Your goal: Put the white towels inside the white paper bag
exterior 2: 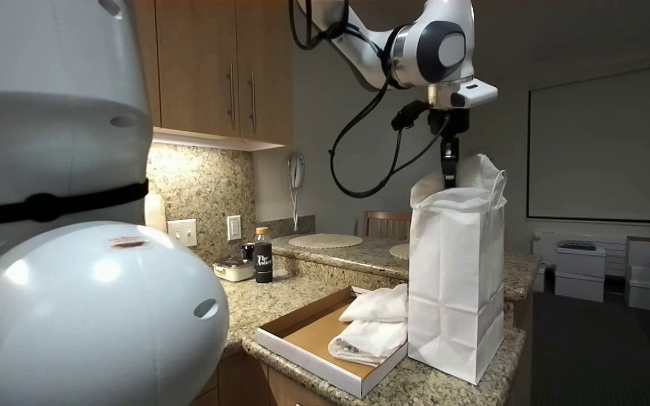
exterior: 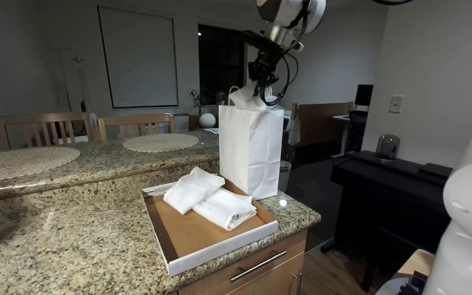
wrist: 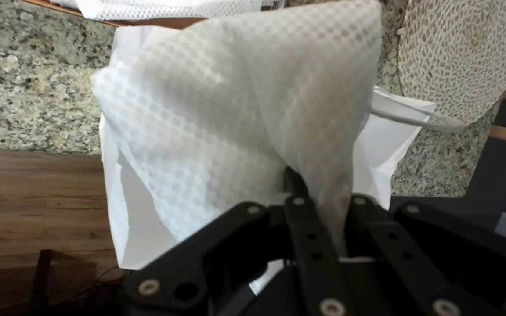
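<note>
The white paper bag (exterior: 246, 155) stood upright on the granite counter (exterior: 76, 250), just beside the shallow cardboard tray (exterior: 223, 248); whether the 2 touched could not be told. In the tray, toward the end nearer the bag, lay 2 folded, rumpled white towels (exterior: 195, 189), the upper partly resting on the lower. A 3rd towel (wrist: 231, 118) was at the bag's mouth, and in the wrist view it covered most of the opening. Part of it showed above the rim; how deep the rest reached, and what lay at the bottom of the bag, was hidden. A loop handle (wrist: 411, 119) stuck out past it.

The gripper (exterior 2: 449, 179) pointed down over the opening, its black fingers (wrist: 299, 213) closed nearly together, with a fold of the 3rd towel pinched between them.

Farther along the counter stood a dark bottle (exterior 2: 263, 262) and, near it, a low pale box (exterior 2: 233, 270), its contents too small to make out.
</note>
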